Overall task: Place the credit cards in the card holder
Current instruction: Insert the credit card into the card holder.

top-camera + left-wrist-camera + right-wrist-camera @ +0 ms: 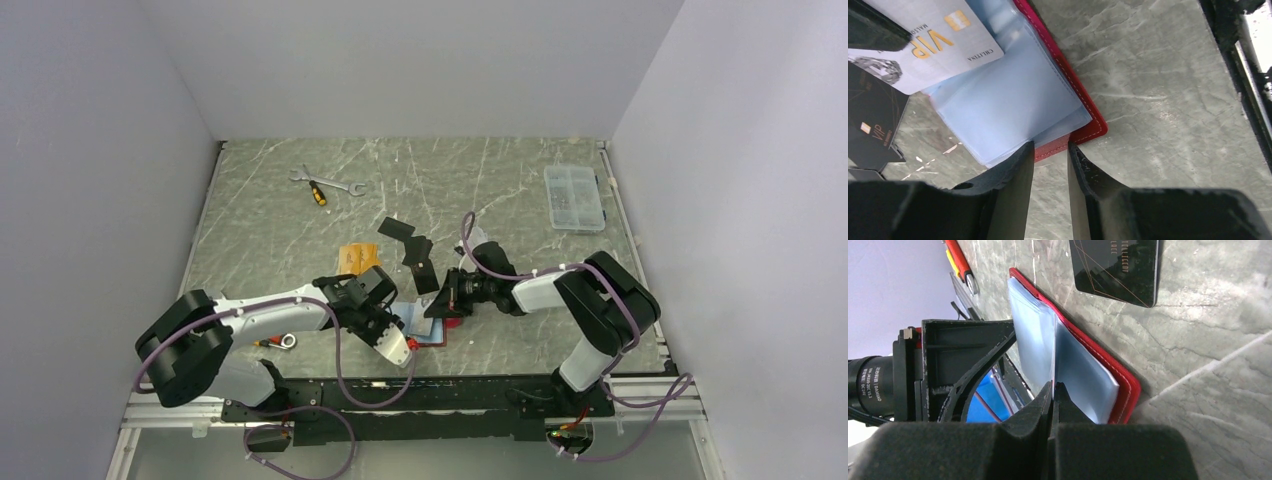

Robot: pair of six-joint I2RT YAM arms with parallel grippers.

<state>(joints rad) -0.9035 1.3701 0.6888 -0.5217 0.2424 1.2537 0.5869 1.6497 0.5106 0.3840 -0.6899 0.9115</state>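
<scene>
- Card holder (1093, 127): lies open and flat on the worktop (1158, 100), near its front edge and between your two arms. Red cover underneath, clear sleeves (1013, 95) fanned on top.
- Your left gripper (1050, 146): fingers a little apart, tips planted at the near hem of the red cover. You probably have it there as an anchor, so the holder does not skate when the other arm pushes. I cannot tell whether the tips press the cover or only fence it in.
- Your right gripper (1053, 385): pressed together on a thin sheet seen edge-on. The left wrist view shows this to be the silver-grey card (943, 45), with one corner lying over the sleeves. You hold it by its far end, which leaves the leading edge free to find a pocket mouth.
- Card corner: I cannot tell whether it is inside a sleeve or merely on top.
- Still loose on the worktop: black cards (418, 250) just behind the holder and orange cards (360, 258) beside them. One black card (870, 125) sits close to the sleeves.
- Judgement: early in the task, on the first insertion.
- Risk: the sleeves are limp, so the card may ride over the pocket or buckle it. Keep the left tips down and feed the card at a shallow angle.
</scene>
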